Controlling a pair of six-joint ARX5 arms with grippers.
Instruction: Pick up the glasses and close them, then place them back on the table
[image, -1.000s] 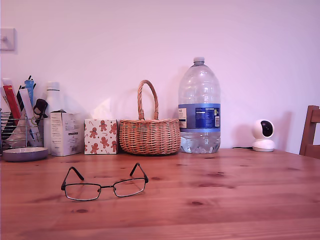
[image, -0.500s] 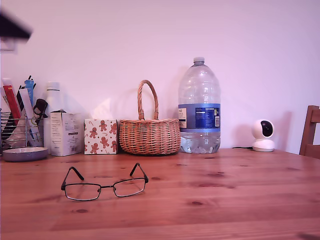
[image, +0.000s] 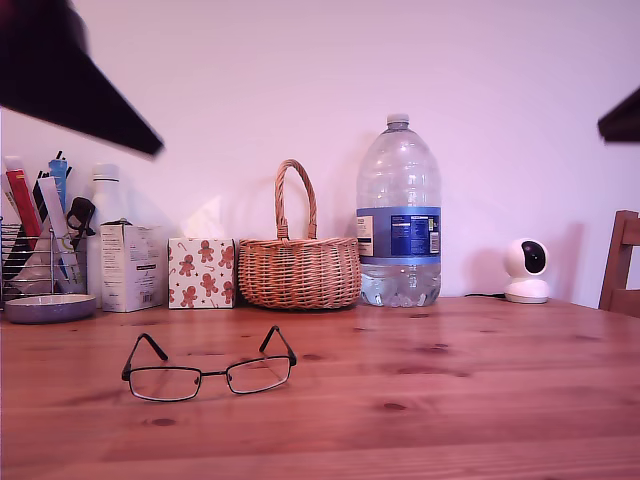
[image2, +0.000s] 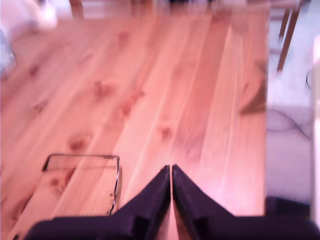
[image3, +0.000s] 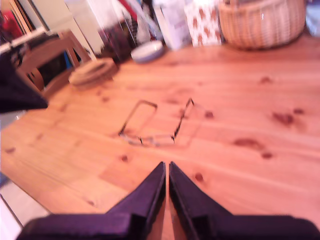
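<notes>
The glasses (image: 209, 365) lie open on the table (image: 450, 400), in front of the wicker basket (image: 299, 270). My first gripper (image2: 171, 170) and my second gripper (image3: 166, 167) both have jaws pressed together, above the wood. If they do not open before descending, I think they can push the thin frame away or bend a temple.

Exterior view: low, near table (image: 450, 400) height, facing the far wall across the planks. First wrist view: high, tilted down over closed jaws, looking along the table (image2: 165, 90). Second wrist view: high, angled toward the far clutter. All three share the glasses (image: 208, 367) (image2: 85, 180) (image3: 157, 122).
</notes>
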